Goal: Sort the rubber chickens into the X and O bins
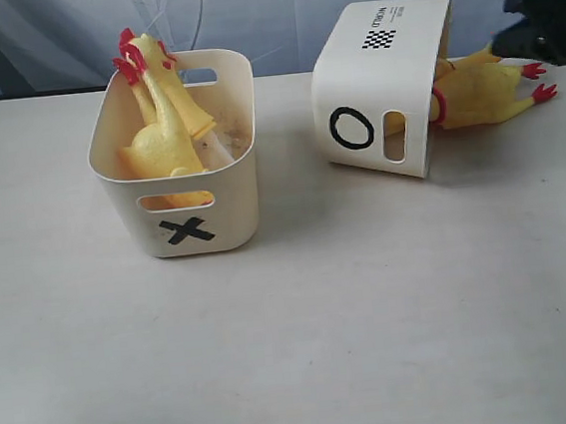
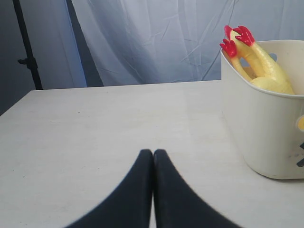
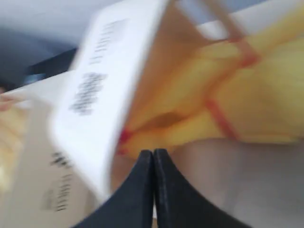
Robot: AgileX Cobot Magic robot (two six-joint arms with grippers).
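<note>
My left gripper (image 2: 153, 154) has its jaws pressed flat together. My right gripper (image 3: 153, 153) has its jaws pressed together too. My right arm (image 1: 544, 28) shows at two o'clock in the exterior view.

A black X (image 1: 187, 230) is showing on the near wall of the left bin (image 1: 129, 222), under its slot handle. A black O (image 1: 335, 130) is sitting on the near wall of the right bin (image 1: 341, 81), beside its slot. The right bin's upturned side wall is carrying a small black checkered square (image 1: 379, 38) and a line of small print (image 1: 382, 10), too tiny to read. In the right wrist view that dark print (image 3: 88, 92) is blurring beyond reading. In the left wrist view only a black stroke (image 2: 300, 159) is showing.
</note>
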